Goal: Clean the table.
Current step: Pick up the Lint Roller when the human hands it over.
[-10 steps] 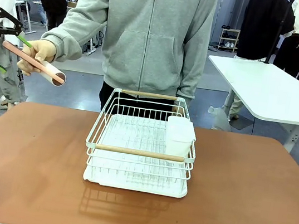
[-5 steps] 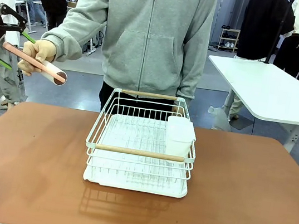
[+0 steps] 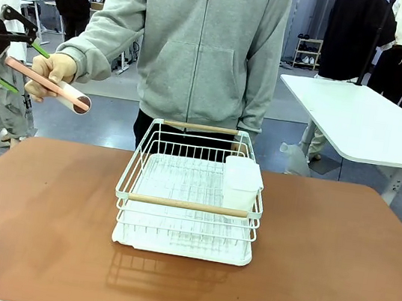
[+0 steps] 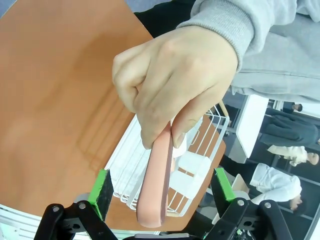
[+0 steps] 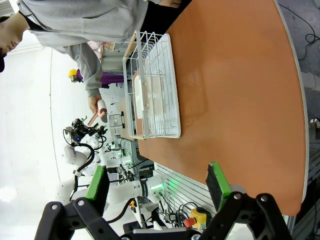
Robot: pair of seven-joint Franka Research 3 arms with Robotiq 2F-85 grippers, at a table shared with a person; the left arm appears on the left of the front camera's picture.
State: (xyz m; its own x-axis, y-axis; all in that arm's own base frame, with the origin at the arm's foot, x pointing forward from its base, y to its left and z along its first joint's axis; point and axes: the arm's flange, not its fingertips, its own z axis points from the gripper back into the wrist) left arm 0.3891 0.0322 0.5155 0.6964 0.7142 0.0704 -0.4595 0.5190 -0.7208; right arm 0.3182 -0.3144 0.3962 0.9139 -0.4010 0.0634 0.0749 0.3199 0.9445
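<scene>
The reddish-brown table (image 3: 41, 210) stretches across the front view. At its far left, above the edge, a person's hand (image 3: 53, 68) holds out a roller with a white head (image 3: 74, 100) and a pink handle (image 3: 25, 71). My left gripper (image 3: 8, 65) stands open around the handle's free end. In the left wrist view the pink handle (image 4: 156, 185) runs between the green pads (image 4: 102, 186), touching neither, with the hand (image 4: 175, 80) gripping it farther up. My right gripper (image 5: 156, 181) is open and holds nothing, high off the table (image 5: 240, 90).
A white wire dish rack (image 3: 188, 194) stands mid-table with a white container (image 3: 242, 181) inside it. The person in a grey hoodie (image 3: 201, 45) stands at the far edge. A white-topped table (image 3: 371, 123) is behind on the right. Other people stand farther off.
My left gripper has shifted slightly upward around the handle's end. The person's hand and the roller have stayed almost still.
</scene>
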